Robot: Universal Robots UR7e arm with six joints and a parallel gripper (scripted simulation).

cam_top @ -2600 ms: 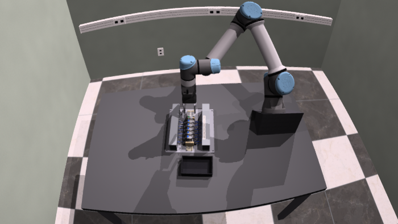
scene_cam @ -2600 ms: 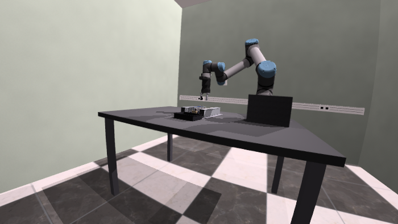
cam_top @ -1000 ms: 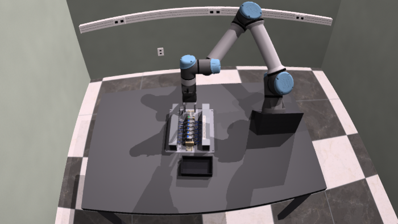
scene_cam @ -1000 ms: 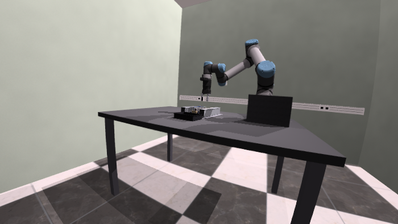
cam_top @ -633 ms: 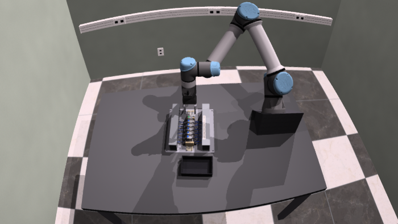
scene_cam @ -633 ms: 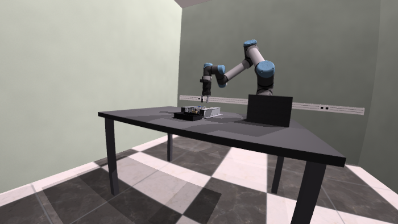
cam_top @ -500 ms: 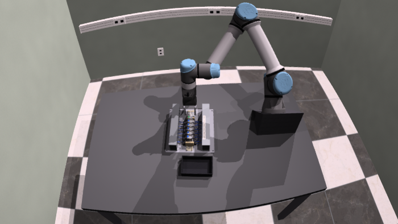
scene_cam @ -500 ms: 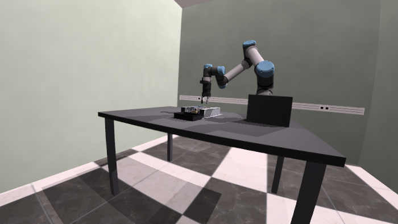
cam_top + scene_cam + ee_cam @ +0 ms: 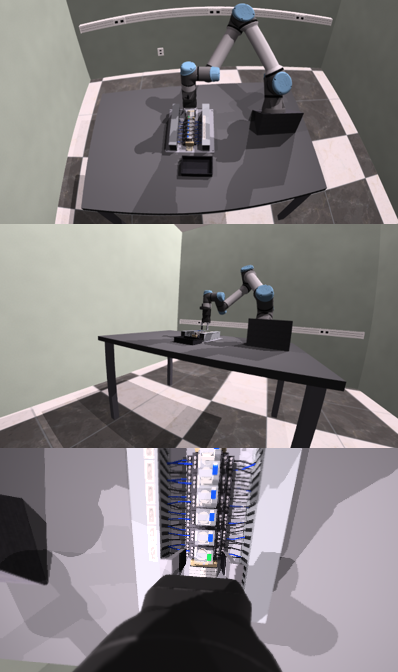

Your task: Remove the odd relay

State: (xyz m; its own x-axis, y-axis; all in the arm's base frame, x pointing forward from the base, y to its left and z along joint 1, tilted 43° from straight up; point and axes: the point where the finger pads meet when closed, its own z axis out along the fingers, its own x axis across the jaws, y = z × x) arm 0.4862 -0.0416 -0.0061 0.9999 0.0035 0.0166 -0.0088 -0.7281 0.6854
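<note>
The gripper (image 9: 204, 327) hangs above the panel (image 9: 210, 125), fingers wide with nothing between them; the green-button relay (image 9: 206, 555) sits in its row's far end; the tray (image 9: 196, 166) lies beside the panel.

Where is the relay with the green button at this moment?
In the wrist view the relay with the green button is the nearest in the row, at the panel end below the open gripper, farthest from the black parts tray.
</note>
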